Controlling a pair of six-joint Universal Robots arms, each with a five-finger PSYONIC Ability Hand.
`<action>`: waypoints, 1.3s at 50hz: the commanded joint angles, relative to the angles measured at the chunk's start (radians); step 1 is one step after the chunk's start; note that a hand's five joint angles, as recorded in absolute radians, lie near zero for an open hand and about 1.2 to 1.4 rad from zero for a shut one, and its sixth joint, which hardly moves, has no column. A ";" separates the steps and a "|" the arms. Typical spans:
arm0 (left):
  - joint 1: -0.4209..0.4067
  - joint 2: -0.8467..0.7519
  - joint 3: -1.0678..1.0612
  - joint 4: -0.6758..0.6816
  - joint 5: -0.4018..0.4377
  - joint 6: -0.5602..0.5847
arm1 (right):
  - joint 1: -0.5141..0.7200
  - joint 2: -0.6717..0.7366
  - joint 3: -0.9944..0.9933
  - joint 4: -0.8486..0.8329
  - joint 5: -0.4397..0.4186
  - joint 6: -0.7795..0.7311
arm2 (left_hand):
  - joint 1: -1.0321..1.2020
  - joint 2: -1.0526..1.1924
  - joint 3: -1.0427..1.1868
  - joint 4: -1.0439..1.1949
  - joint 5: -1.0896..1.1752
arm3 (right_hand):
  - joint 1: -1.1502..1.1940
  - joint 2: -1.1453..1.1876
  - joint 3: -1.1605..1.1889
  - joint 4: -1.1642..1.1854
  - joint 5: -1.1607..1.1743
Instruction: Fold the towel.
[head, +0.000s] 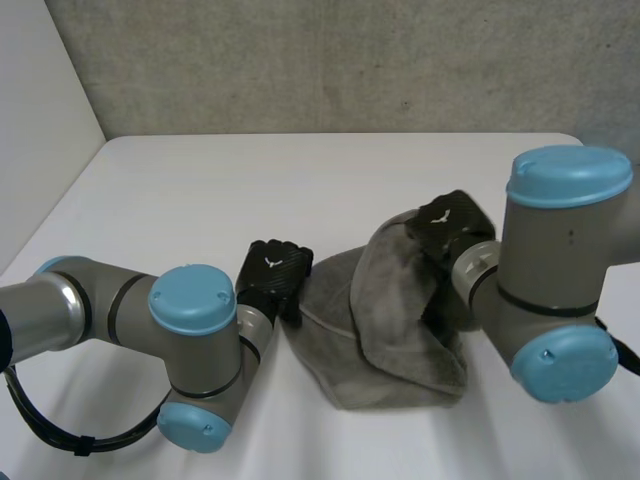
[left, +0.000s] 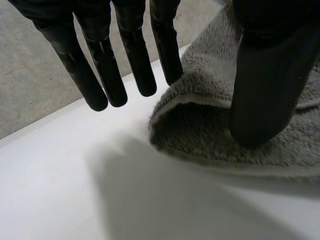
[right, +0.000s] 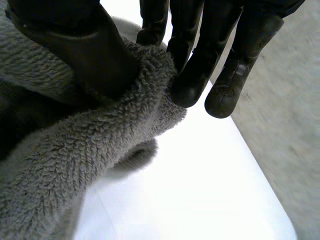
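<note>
Right wrist view: my right robot hand (right: 200, 45) is clamped on the towel (right: 75, 165), with the thumb on one side of a thick raised fold and the fingertips pressed in from the other. In the left wrist view my left robot hand (left: 125, 55) has its fingers straight and spread, free of the cloth. Its thumb rests on top of the towel's rolled edge, so I read that hand as apart, steadying rather than gripping.

Outward from there, the head view shows the towel bunched on the white surface (head: 250, 190) between my two hands. Its long axis runs roughly across from the left hand toward the right arm, and the lifted fold rises at the right end. The cloth lies just inward of each hand, and only the right has a hold. I judge the next fold would carry that flap over toward the left hand.

A small pale mark sits on the back of each hand; there is no writing I can read.
</note>
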 joint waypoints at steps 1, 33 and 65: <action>0.000 0.002 0.000 0.000 0.012 0.002 | -0.070 0.003 -0.016 -0.008 0.072 -0.082 | -0.151 -0.151 -0.153 -0.150 -0.326 | 0.085 0.101 0.076 0.061 0.064; -0.001 -0.005 -0.002 0.057 0.010 0.003 | 0.049 -0.106 0.180 -0.014 -0.250 -0.258 | -0.342 -0.341 -0.343 -0.341 -0.517 | -0.894 -0.879 -0.903 -0.918 -0.915; -0.001 -0.039 0.001 0.092 0.070 0.005 | 0.061 -0.241 0.131 0.011 -0.263 -0.079 | -0.295 -0.295 -0.297 -0.294 -0.470 | 0.085 0.101 0.076 0.061 0.064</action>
